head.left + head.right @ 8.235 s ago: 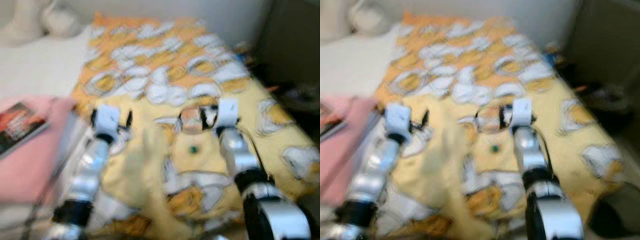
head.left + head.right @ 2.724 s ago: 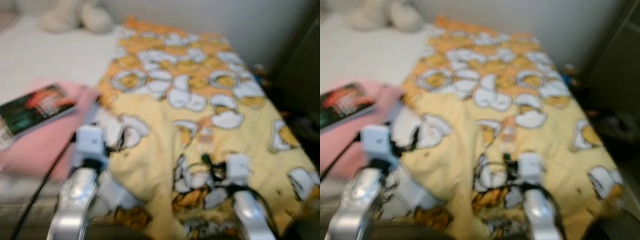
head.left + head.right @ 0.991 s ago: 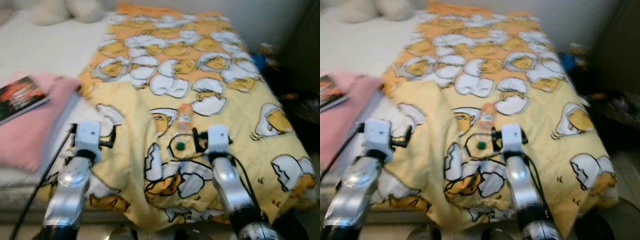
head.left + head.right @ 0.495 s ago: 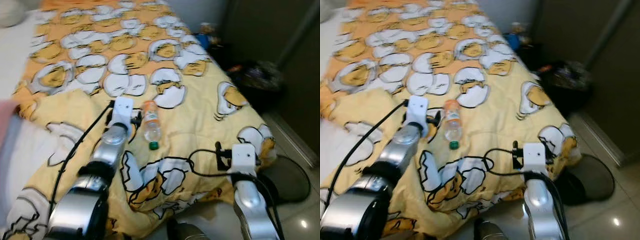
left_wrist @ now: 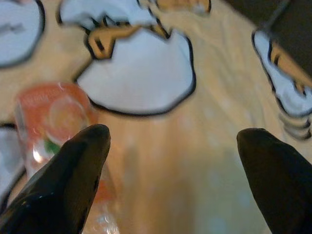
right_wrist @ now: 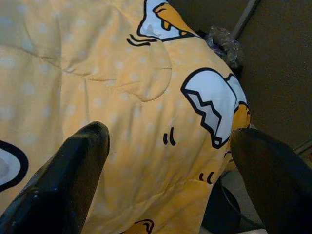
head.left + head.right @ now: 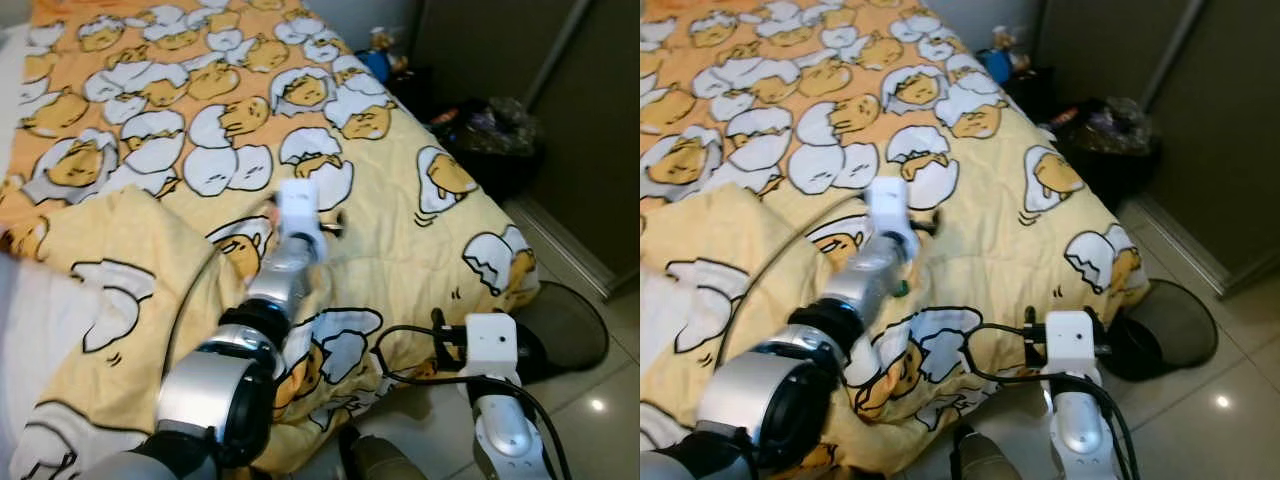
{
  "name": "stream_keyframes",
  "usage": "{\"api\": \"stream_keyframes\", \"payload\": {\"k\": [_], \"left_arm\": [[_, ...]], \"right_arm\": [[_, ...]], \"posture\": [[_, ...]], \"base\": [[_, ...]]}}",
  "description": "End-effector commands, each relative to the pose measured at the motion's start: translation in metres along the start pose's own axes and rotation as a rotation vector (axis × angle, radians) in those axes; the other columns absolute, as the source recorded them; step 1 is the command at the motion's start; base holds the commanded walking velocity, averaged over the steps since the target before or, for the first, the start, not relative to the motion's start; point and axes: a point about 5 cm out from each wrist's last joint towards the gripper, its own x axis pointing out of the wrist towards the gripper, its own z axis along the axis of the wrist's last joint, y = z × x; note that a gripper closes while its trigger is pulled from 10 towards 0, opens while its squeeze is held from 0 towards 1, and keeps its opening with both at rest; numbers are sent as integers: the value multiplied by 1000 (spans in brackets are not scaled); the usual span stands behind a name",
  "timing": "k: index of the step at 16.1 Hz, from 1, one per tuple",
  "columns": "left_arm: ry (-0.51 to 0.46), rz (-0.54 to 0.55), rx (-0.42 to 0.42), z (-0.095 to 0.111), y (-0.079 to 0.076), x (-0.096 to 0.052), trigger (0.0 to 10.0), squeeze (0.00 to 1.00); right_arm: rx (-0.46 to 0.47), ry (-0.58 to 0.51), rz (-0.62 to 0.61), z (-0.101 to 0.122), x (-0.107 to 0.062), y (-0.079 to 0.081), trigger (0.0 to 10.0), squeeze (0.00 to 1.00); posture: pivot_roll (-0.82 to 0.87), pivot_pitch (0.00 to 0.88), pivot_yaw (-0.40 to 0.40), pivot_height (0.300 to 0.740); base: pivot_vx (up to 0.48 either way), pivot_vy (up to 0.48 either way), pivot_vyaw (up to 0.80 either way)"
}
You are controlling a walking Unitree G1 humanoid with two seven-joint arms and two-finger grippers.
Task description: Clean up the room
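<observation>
A clear plastic bottle with an orange label point(image 5: 51, 117) lies on the yellow egg-print blanket point(image 7: 400, 260). My left arm reaches across the bed and covers most of the bottle in the eye views; its green cap point(image 7: 901, 289) peeks out beside the forearm. My left gripper point(image 5: 174, 141) is open just above the blanket. One of its fingers point(image 5: 68, 175) hangs over the bottle's label and the other is over bare blanket. My right gripper point(image 6: 170, 136) is open and empty over the blanket's corner at the foot of the bed.
A black bin with a stuffed bag point(image 7: 490, 135) stands by dark doors to the right of the bed. A dark round object point(image 7: 565, 325) lies on the tiled floor by the bed corner. Small toys point(image 7: 385, 62) sit beyond the bed. Cables trail from both wrists.
The camera has swung right and the pink cushion and book are out of frame. My left arm has moved right, from beside the bottle to over it. The right arm stays low at the bed's edge.
</observation>
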Motion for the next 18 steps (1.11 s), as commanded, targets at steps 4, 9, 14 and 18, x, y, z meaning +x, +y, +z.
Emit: {"api": "stream_keyframes", "payload": {"k": [4,9,14,18], "left_arm": [[12,221,132,-13,19,-4,10000,0],[-6,248,157,-11,14,-4,10000,0],[105,251,129,-37,9,-9,10000,0],[161,189,11,-43,-5,-9,10000,0]], "right_arm": [[-18,21,24,1,-8,0,10000,0],[-22,53,39,-2,-17,1,10000,0],[-31,78,67,-3,-23,3,10000,0],[-48,97,69,-5,-29,-3,10000,0]], "posture": [[-381,203,50,740],[-388,218,50,740],[-420,251,36,740],[-455,268,25,740]], "base": [[0,0,0],[0,0,0],[0,0,0],[0,0,0]]}}
